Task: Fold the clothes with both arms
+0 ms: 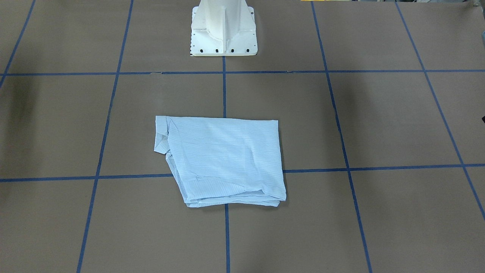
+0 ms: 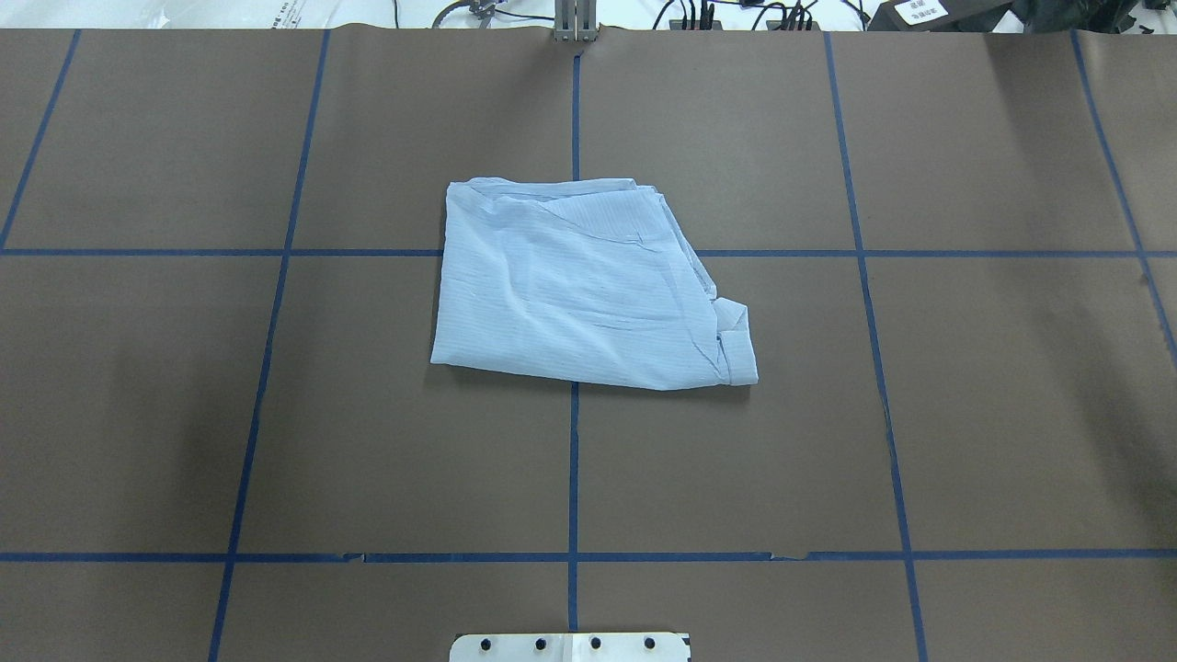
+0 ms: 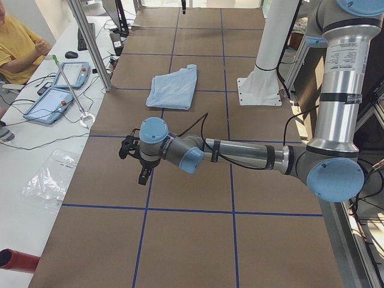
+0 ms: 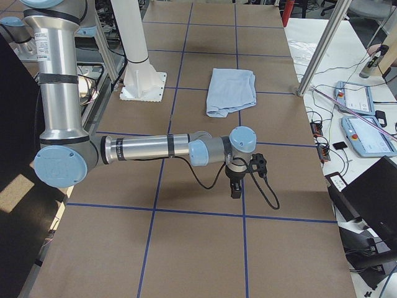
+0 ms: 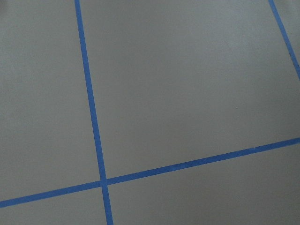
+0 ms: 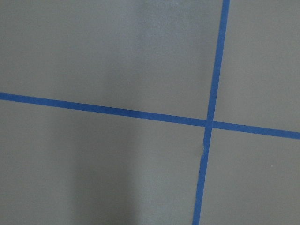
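Observation:
The pale-blue striped shirt (image 1: pixel 223 159) lies folded into a rough rectangle at the table's middle, flat, with a cuff or collar corner sticking out on one side. It also shows in the overhead view (image 2: pixel 579 285) and in both side views (image 3: pixel 175 87) (image 4: pixel 231 90). Neither arm touches it. My left gripper (image 3: pixel 143 178) hangs over bare table far to the shirt's left. My right gripper (image 4: pixel 236 190) hangs over bare table far to its right. Both point down, and I cannot tell whether they are open or shut. Both wrist views show only the table.
The brown table (image 2: pixel 993 395) carries a grid of blue tape lines. The white pedestal base (image 1: pixel 223 30) stands at the robot's edge. Metal posts (image 3: pixel 90 45) (image 4: pixel 319 53), tablets and cables line the operators' side. A person in yellow (image 3: pixel 15 45) sits there.

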Controlling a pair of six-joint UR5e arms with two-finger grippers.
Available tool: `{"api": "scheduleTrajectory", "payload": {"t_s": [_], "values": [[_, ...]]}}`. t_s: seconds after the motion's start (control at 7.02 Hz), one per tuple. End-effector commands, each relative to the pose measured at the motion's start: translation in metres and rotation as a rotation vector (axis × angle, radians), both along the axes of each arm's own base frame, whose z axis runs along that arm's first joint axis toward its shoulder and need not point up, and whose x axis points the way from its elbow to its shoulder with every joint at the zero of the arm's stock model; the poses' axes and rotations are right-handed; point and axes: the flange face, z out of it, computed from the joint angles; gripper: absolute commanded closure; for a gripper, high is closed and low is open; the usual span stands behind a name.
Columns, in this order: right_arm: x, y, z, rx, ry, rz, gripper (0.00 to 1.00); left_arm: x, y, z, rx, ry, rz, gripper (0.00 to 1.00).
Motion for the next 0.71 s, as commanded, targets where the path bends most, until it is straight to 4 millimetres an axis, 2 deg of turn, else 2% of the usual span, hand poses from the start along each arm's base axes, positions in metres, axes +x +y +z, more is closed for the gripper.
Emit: {"api": "scheduleTrajectory", "payload": {"t_s": [0.0, 0.57], "values": [[0.0000, 0.0000, -0.0017, -0.002, -0.001, 0.005, 0.00, 0.0008, -0.0006, -0.0003, 0.002, 0.000, 0.001, 0.00], [0.0001, -0.0001, -0.0024, -0.001, 0.001, 0.007, 0.00, 0.0018, -0.0012, 0.0012, -0.001, 0.001, 0.004, 0.00]]}}
